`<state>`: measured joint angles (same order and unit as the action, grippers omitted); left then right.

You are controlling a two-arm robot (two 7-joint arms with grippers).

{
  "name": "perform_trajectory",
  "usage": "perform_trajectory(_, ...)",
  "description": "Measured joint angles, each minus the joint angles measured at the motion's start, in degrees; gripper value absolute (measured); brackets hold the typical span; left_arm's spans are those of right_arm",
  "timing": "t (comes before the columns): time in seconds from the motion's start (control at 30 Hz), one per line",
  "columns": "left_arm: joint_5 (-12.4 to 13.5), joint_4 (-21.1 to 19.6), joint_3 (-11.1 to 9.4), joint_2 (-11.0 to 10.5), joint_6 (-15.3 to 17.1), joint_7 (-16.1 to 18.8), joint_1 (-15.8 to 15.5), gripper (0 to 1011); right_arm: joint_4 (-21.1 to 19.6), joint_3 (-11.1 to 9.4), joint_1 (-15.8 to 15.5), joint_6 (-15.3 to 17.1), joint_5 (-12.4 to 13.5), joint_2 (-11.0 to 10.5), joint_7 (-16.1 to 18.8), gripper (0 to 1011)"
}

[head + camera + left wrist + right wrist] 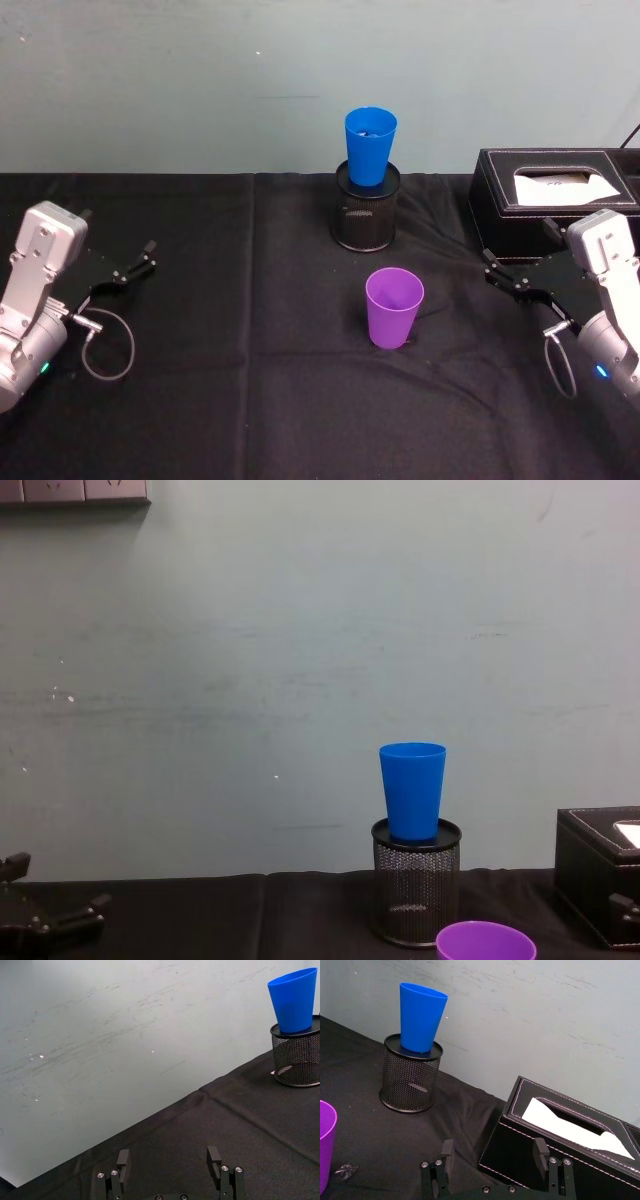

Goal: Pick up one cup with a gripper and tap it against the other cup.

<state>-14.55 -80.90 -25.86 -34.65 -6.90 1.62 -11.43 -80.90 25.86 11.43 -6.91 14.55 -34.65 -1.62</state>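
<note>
Two plastic tumblers are on the black cloth-covered table (250, 400), with one pen pot, one tissue box and two grippers.

The smooth purple tapered plastic tumbler (394, 308) stands upright on the cloth, mouth up, near the middle of the table. Nothing touches it. The bright blue tapered plastic tumbler (370, 147) stands upright with its base resting on the flat closed top of the round black wire-mesh pen pot (366, 210), which is behind the purple tumbler, near the pale wall. The black stitched leather-look tissue box (550, 205) sits at the right rear, with a white tissue showing in its slot.

The right gripper (493, 1150), a black two-fingered claw on a silver arm, is low over the cloth at the right edge, just in front of the tissue box. Its fingers are spread wide apart and hold nothing. The purple tumbler is off to its left, apart from it.

The left gripper (168, 1160) is at the table's left edge, well apart from both tumblers, with its fingers likewise spread and empty.
</note>
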Motion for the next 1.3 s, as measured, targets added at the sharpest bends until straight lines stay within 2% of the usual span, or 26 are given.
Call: perform_trajectory(1.3,0.0,0.0,0.0,0.0,0.0,0.0,0.0,1000,0.0,0.0,0.0,0.0,0.0,0.0,0.0,1003)
